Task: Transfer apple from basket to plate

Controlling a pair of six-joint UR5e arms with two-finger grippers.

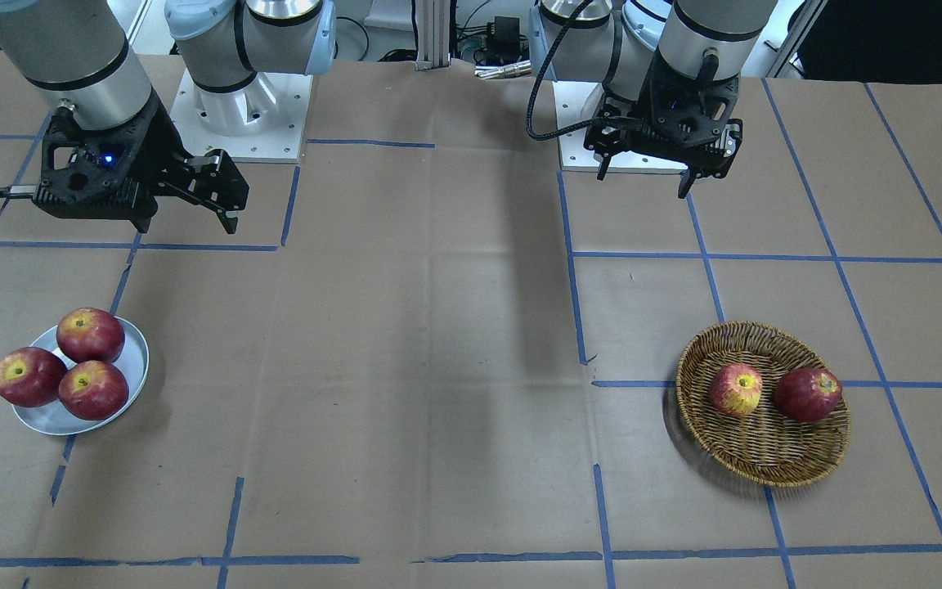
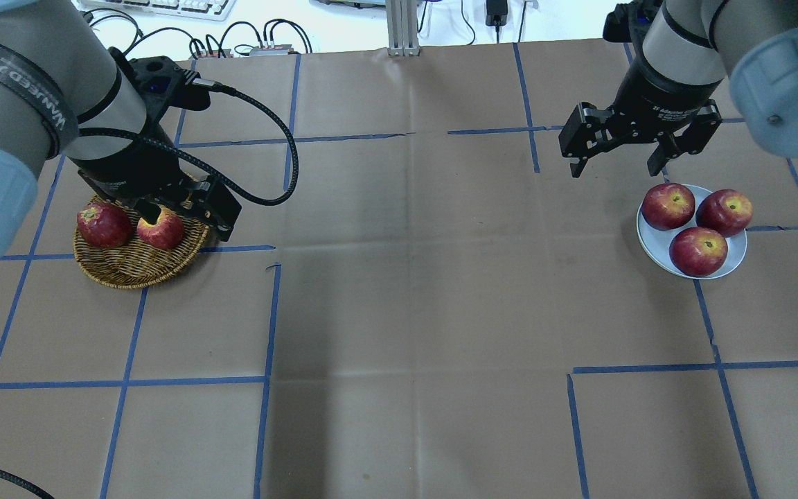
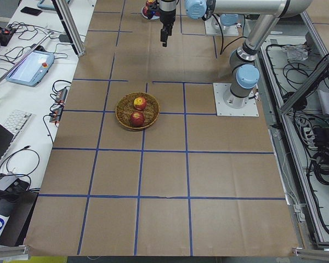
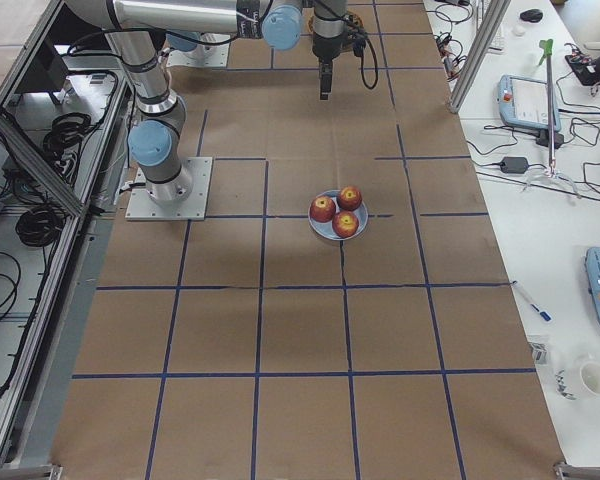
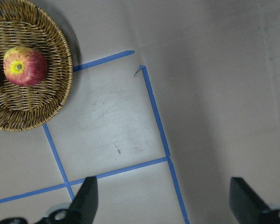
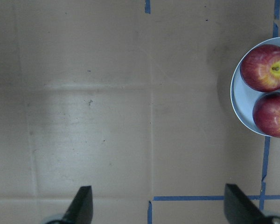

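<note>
The pale red-and-yellow apple (image 1: 736, 389) lies in the wicker basket (image 1: 765, 458) next to a darker red apple (image 1: 808, 393). It also shows in the overhead view (image 2: 161, 231) and the left wrist view (image 5: 24, 66). My left gripper (image 1: 643, 182) is open and empty, held high; the basket (image 5: 37, 107) sits off to its upper left in the wrist view. The grey-blue plate (image 2: 650, 241) holds three dark red apples (image 2: 698, 251). My right gripper (image 2: 614, 170) is open and empty, held above the table beside the plate (image 6: 238, 102).
Brown paper with blue tape lines (image 2: 271, 312) covers the table. The two arm bases (image 1: 242, 114) stand at the robot's edge. Cables and keyboards lie beyond the table's far edge in the overhead view.
</note>
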